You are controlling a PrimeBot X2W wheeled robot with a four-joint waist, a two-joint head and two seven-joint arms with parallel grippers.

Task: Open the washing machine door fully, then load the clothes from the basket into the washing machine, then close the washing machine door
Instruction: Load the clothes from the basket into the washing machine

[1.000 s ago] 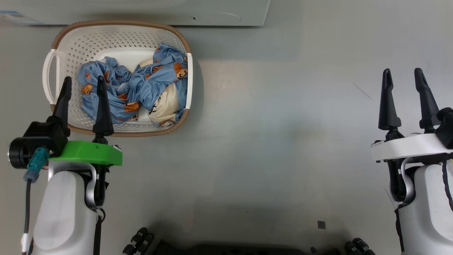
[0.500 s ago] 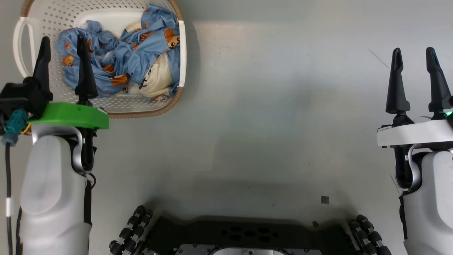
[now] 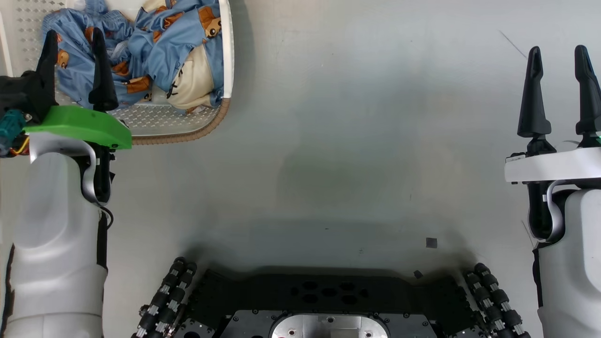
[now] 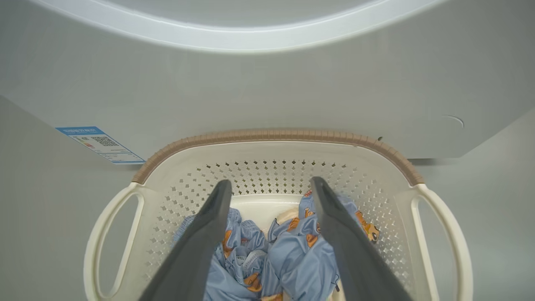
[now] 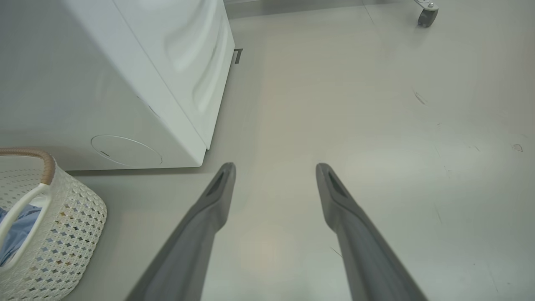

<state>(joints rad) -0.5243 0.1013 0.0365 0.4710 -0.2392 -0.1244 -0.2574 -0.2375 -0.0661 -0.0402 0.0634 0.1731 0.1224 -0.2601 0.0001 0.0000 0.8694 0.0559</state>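
The cream-white basket with a brown rim sits on the floor at the head view's upper left. It holds the clothes, light blue bear-print bundles, one with a cream lining. My left gripper hovers open over the basket's near side, its fingers apart above the clothes. Just behind the basket rises the washing machine, white-fronted with a QR sticker. My right gripper is open over bare floor far to the right, with nothing in it. The washing machine door shows its lower curve at the top of the left wrist view.
My own black wheeled base fills the head view's bottom edge. A small dark square lies on the grey floor. The right wrist view has the machine's corner and round flap, the basket's side and a caster wheel far off.
The head camera has tilted down: the basket slid to the picture's upper left, the machine left the top edge and my base came in. Both grippers stay open.
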